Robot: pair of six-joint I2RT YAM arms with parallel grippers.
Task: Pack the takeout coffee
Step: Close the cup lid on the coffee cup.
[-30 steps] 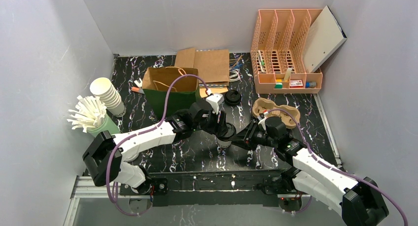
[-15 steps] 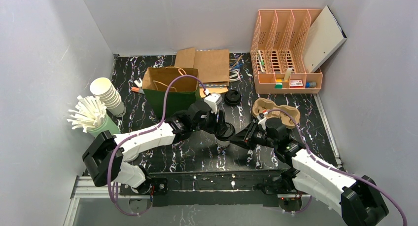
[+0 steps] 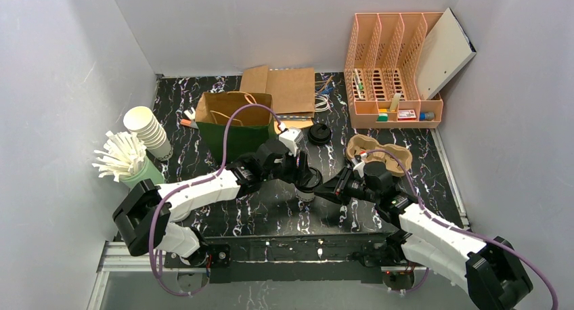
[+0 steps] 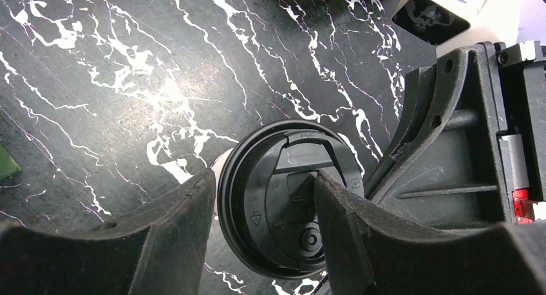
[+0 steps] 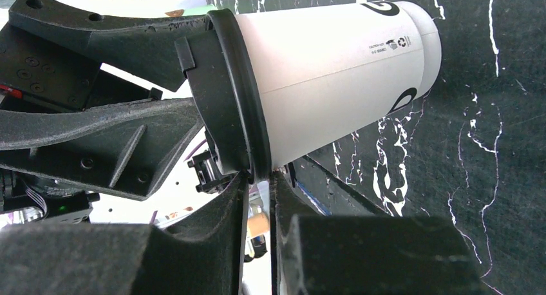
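Black marble table [image 3: 271, 208] underneath, the left gripper [image 4: 263, 179] clamps the lid [image 4: 270, 205] on the cup [image 5: 335, 69]. The right gripper [image 5: 259, 185] meets the lid's rim, fingers nearly together; its grip is unclear. A green bag [image 3: 233, 130] stands behind the cup.

Table [image 3: 433, 158] is black marble, white-veined throughout. At centre stands a white cup [image 5: 335, 63] with black print under a glossy black lid [image 4: 290, 198]. At 11 o'clock, dark green bag [image 3: 233, 137], tan inside, with brown paper flats [image 3: 288, 86] at 12, a peach-orange organizer [image 3: 392, 59] at 1 and a tan pulp carrier [image 3: 357, 145] at 3. At 9 o'clock, cream cup stack [image 3: 149, 130], white sticks [image 3: 122, 154] in a mint-green holder [image 3: 147, 172].
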